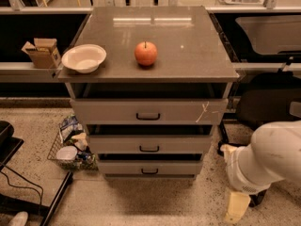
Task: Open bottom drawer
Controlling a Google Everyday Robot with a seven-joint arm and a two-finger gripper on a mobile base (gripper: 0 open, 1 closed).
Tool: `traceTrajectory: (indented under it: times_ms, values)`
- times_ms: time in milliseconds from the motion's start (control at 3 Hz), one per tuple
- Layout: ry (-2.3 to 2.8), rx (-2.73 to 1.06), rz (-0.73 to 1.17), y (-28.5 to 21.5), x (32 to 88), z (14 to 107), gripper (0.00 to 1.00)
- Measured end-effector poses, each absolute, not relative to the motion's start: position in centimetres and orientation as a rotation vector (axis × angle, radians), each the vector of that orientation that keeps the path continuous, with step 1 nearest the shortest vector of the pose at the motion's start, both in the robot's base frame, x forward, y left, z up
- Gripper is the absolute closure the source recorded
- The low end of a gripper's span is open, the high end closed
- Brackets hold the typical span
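The bottom drawer [149, 167] is the lowest of three grey drawers in the cabinet, with a small black pull handle [149, 172] at its centre. Its front stands in line with the middle drawer [149, 144] above it, and no tray shows. The top drawer [148, 110] is taller and has a pale scratch [203, 111]. My white arm [268, 157] is low at the right of the cabinet. The gripper [236, 206] hangs beneath it near the floor, to the right of the bottom drawer and apart from it.
A red apple [146, 53] and a white bowl [83, 58] sit on the cabinet top. A cardboard box [41, 52] stands on a shelf at left. A wire basket of trash [70, 147] is by the cabinet's left foot. A black chair [270, 102] is at right.
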State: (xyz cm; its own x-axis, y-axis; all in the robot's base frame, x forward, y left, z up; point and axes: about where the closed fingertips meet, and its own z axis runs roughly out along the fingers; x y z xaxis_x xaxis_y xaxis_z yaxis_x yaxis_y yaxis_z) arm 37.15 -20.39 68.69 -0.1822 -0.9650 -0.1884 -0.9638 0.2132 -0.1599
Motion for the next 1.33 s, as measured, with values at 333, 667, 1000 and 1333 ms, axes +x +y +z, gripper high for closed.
traceTrajectory:
  times_ms: [333, 667, 1000, 1333]
  values:
    - [2.287, -1.898, 0.098, -19.9, 37.3, 62.9, 0.0]
    - [2.297, -1.915, 0.142, -19.6, 37.3, 61.3, 0.0]
    - [2.297, -1.915, 0.142, -19.6, 37.3, 61.3, 0.0]
    - [2.278, -1.924, 0.142, -17.4, 37.9, 56.2, 0.0]
